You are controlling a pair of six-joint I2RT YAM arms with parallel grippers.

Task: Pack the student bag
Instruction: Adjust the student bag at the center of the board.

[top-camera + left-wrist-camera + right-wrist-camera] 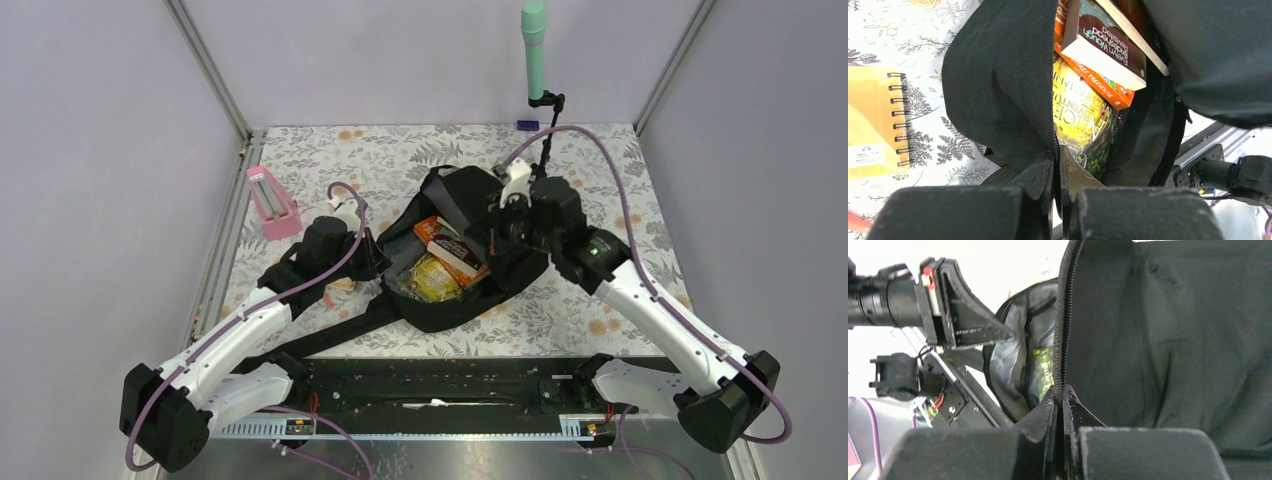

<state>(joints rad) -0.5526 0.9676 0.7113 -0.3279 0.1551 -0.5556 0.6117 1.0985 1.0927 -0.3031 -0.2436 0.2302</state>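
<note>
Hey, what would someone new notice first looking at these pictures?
The open black bag in the middle, with books stacked inside it. The left gripper and right gripper are each shut on an edge of its opening, one per side. A yellow notebook lies on the table beside the bag, and a pink stand sits near its left edge.

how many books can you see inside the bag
4: a maroon Waugh paperback on top, an orange Treehouse book under it, a yellow-green Alice book lowest, and a dark book beside the Waugh one, all inside the student bag. More may be hidden.
</note>
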